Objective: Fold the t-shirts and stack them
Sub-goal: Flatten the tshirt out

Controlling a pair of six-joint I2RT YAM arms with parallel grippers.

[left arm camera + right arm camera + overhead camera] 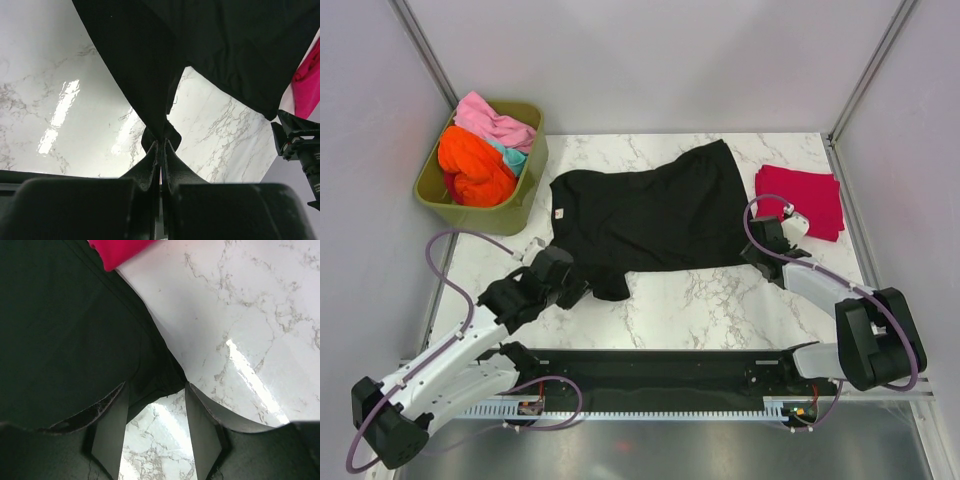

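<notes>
verify left gripper (161, 145) clamped on black t-shirt (650, 215) sleeve; right gripper (156, 390) spread wide, empty, hem corner in its gap. treat shirt long axis as running left-right between both.

I'm driving this from a robot lab cell built for testing. The bench (700, 300) has a white marble-patterned top and is boxed in by plain pale panels (650, 60), joined at the corners by bare metal posts (425, 52). The left arm (450, 375) and right arm (820, 285) are bolted to a black rail (660, 372) along the near edge, with a slotted cable strip (660, 408) in front of it. Purple cables (430, 255) loop loose from each arm. The household touches are props: an olive-green tub (490, 218) of bunched t-shirts (470, 165) at the far left corner. Flat, even lighting glares off the glossy top in both wrist views.
</notes>
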